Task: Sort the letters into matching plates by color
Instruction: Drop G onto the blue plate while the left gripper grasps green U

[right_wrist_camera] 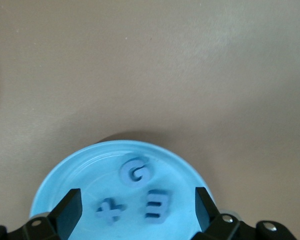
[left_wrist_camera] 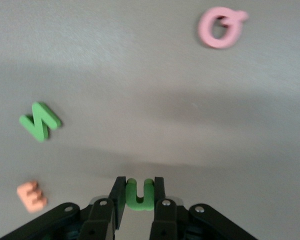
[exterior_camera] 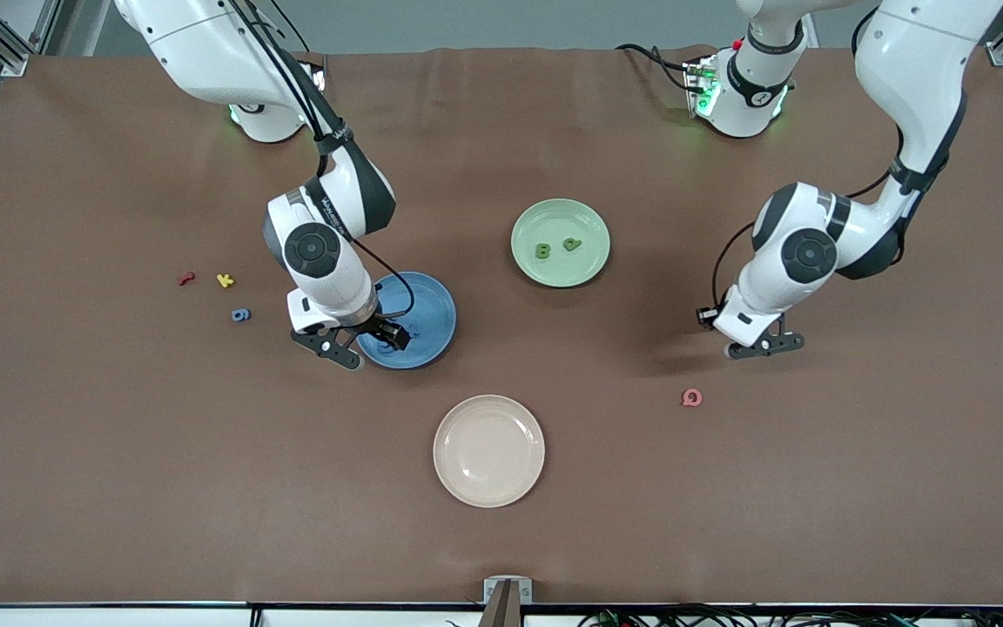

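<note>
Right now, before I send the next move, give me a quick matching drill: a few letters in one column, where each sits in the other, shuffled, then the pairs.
Things:
1. green U
2. blue G
3. pink Q
4. green B

Places:
A. on the pale green plate
B. bare table, nearer the front camera than the left gripper
C. pinched in the left gripper's jaws
D. on the blue plate, under the open right gripper

Pairs: 1-C, 2-D, 3-B, 4-A
</note>
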`<action>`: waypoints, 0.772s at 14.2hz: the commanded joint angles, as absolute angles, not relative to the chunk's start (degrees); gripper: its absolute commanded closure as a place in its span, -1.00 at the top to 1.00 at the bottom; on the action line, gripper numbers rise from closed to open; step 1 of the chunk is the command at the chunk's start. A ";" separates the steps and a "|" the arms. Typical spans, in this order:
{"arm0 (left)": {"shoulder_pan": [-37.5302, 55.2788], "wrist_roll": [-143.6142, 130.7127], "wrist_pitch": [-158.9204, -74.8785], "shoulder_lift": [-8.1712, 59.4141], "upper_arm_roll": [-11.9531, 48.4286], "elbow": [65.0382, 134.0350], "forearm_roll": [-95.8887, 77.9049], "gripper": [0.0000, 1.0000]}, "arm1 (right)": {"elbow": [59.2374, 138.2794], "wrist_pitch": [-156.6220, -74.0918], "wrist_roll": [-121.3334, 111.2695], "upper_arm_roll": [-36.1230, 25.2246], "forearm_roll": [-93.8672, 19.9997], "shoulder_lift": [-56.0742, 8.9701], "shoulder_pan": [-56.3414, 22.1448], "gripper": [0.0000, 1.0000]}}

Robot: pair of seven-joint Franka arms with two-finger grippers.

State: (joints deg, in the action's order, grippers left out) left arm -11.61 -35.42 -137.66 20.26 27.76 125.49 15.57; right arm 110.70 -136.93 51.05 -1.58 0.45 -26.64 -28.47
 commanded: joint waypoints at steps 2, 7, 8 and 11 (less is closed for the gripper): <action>-11.69 -44.35 -133.86 15.21 34.87 126.39 16.00 -0.52 | 113.46 -134.74 39.23 -1.41 0.97 -21.72 -22.77 1.00; -11.16 -58.42 -133.86 15.82 46.21 125.51 16.00 -0.53 | 123.28 -136.57 24.02 -1.41 1.05 -13.82 -14.43 1.00; -10.55 -60.62 -133.86 16.17 47.45 125.07 16.00 -0.53 | 125.92 -138.06 21.47 -1.41 0.97 -12.15 -13.20 1.00; -5.38 -67.39 -133.94 18.54 47.72 123.32 16.00 -0.53 | 131.38 -142.01 14.79 -1.41 0.97 -9.50 -8.71 1.00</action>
